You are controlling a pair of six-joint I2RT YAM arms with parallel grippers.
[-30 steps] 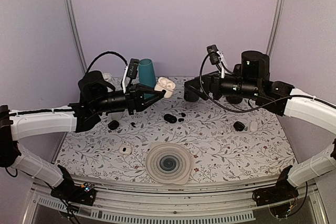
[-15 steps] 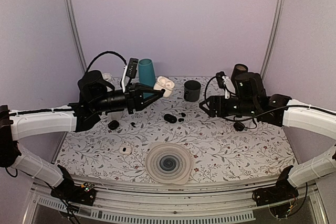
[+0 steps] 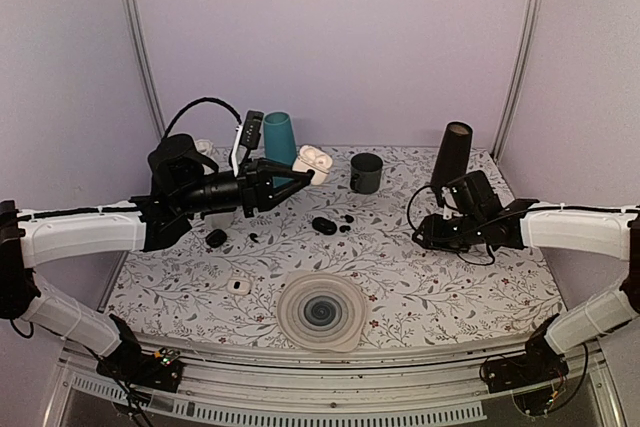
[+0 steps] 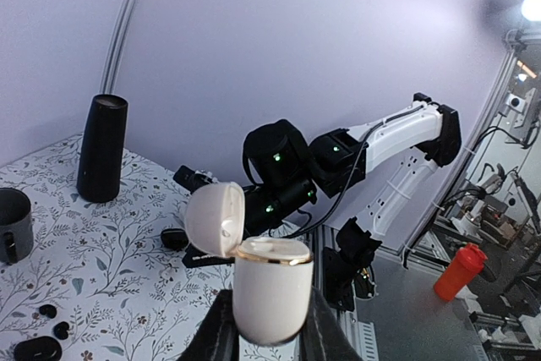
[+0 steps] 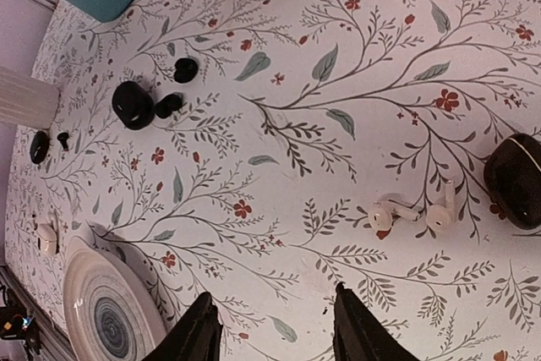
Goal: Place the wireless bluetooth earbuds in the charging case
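Earbuds [image 3: 345,228], two tiny black ones, lie mid-frame in the overhead view on the flowered surface [image 3: 400,277], just beside a black oval case [image 3: 323,225]. Left hand [image 3: 303,171], raised at upper left, is clamped on a white case [image 4: 270,289] with its lid flipped open. Right hand [image 5: 272,306] hangs low at right, fingers apart.

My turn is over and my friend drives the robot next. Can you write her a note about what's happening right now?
Left end effector: shut on the white charging case, lid open, held up off the table.
Right end effector: open, empty, over the table near a pair of white earbuds.
The two black earbuds lie on the table beside a black oval case.
Done: a case is picked up and open.
To do: pick up each white earbud and seat it in the case; neither is grasped yet.
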